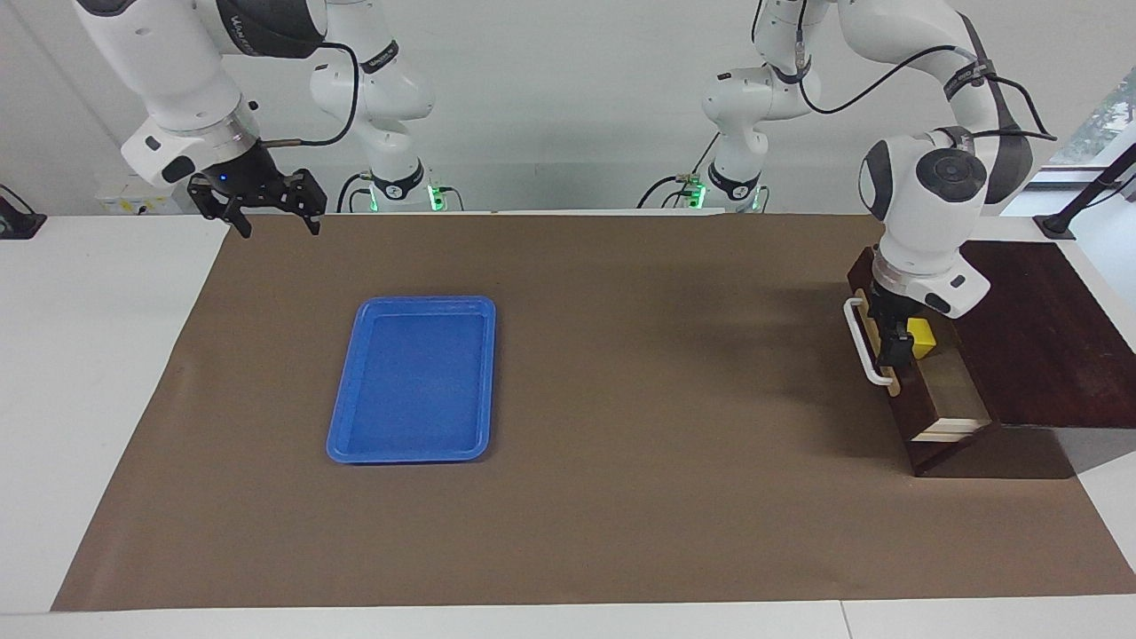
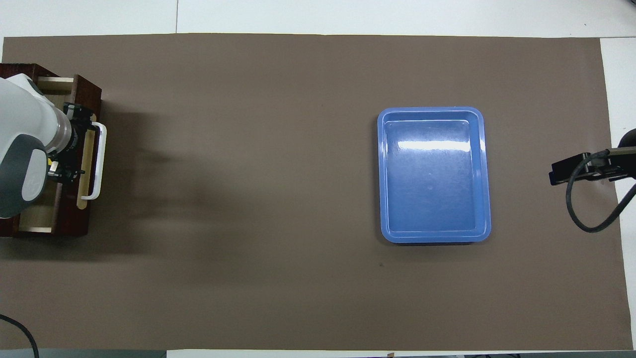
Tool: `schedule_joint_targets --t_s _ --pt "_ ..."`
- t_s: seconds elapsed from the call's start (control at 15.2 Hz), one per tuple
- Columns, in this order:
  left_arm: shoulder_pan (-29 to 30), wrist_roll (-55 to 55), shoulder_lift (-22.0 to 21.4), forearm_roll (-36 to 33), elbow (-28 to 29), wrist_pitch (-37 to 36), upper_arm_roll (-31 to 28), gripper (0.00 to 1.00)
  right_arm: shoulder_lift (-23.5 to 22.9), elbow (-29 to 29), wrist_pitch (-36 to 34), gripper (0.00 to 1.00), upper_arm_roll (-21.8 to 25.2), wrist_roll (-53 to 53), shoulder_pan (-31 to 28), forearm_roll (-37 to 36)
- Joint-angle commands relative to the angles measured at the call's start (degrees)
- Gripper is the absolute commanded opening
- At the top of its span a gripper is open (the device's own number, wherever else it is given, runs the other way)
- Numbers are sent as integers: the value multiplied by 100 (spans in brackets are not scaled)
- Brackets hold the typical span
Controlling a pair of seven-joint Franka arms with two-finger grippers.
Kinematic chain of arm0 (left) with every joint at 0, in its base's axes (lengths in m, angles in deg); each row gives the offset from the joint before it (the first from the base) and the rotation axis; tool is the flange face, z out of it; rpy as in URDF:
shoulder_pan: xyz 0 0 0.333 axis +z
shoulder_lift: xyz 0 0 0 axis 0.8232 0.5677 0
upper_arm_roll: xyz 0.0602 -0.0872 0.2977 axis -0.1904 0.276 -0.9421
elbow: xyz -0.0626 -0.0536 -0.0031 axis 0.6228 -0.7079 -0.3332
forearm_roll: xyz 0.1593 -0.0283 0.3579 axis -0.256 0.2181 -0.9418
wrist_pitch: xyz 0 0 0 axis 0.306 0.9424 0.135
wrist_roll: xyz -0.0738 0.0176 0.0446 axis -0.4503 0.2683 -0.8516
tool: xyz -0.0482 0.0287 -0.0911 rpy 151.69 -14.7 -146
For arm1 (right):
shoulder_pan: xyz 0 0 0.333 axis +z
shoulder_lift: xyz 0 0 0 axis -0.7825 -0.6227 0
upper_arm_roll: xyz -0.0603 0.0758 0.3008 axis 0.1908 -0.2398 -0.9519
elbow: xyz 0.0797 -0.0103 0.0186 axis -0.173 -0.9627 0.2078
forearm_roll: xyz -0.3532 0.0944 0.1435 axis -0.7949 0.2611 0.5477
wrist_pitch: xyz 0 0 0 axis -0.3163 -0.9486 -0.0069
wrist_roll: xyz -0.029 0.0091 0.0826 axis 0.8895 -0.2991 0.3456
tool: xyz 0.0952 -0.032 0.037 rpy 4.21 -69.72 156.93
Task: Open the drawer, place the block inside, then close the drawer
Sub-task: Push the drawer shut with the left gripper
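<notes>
Yellow block lies inside my half-open drawer, just beside my left pincer, which is wide open, at the handle; my right pincer waits wide.

dark brown wooden drawer front, tan strip, white bar handle, pale light-wood interior; at left arm's end of worktop. bright yellow block inside. dark brown cabinet top. plain blue tray, glossy, toward right arm's end. flat brown mat over white table. white arms, black left gripper, black right gripper.
</notes>
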Motion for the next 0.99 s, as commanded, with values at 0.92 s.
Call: schedule_joint_targets --t_s 0.92 --pt "217 942 -88 176 -678 -529 71 100 66 -27 -67 100 -72 -104 -100 -69"
